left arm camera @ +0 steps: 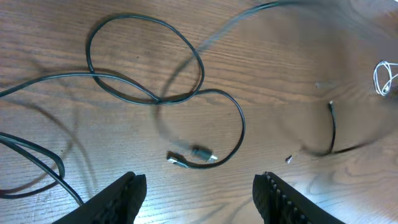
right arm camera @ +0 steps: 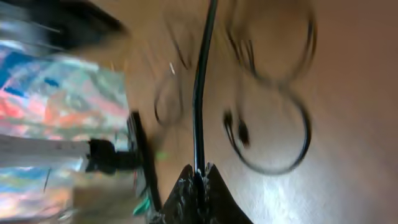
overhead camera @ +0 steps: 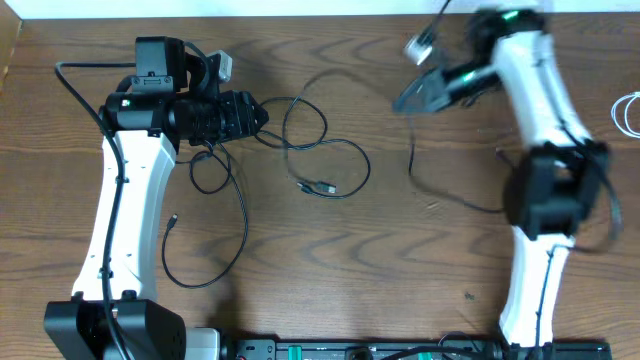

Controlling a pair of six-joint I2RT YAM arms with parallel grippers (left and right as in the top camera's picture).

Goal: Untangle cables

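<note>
On the brown wooden table (overhead camera: 400, 270), thin black flexible cables (overhead camera: 318, 187) lay looped left of centre, a coiled white cord (overhead camera: 622, 113) at the right edge.

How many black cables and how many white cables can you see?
Black cables: 2, if I read the loops right (looped one, one by the right arm)
White cables: 1
Total: 3

No writing, label or number is legible — in any view.
</note>
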